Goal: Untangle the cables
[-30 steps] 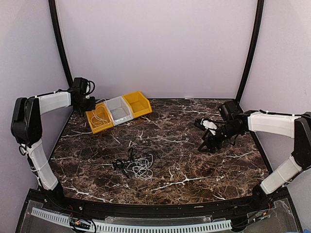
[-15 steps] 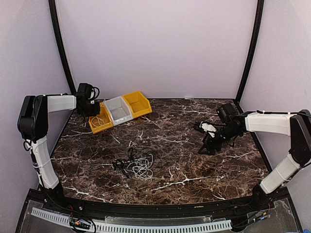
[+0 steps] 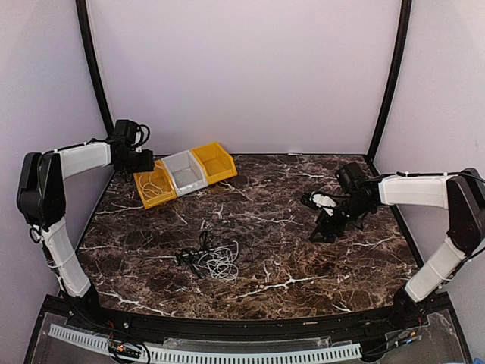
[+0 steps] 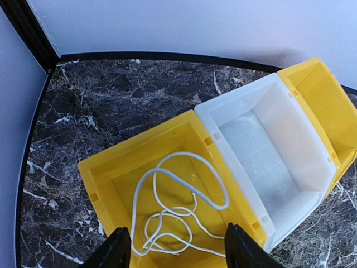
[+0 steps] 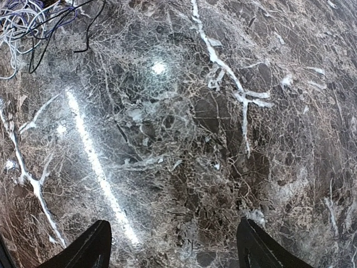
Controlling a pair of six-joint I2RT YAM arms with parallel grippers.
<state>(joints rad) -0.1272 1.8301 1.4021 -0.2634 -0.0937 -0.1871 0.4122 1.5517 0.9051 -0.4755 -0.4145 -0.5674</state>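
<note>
Running this one from my desk, so here's the view going left to right.

The left arm is reaching to the far-left corner of the table. The left claw hangs over the nearest yellow bin. On its wrist cam the two fingers are spread well apart with nothing between them, so it's open and empty. Right below it, one white cable lies in loose loops on the floor of that bin, not touching the fingers as far as I can see.

Next along, a white bin sits pressed up against the yellow one, with a second yellow bin against its other side. All three are in a row, angled toward the back wall. I can't see anything in the white one, and the second yellow one is only partly visible.

Closer to me, left of centre, the tangle sits on the marble. It's a small knot of white, grey and black cords with a few black ends sticking out. It's well apart from both arms.

On the right side, the right arm is folded low over the table. The right claw points down at bare marble with its fingers wide apart and nothing in them. Its wrist cam just catches the edge of the tangle in the top-left corner.
</note>
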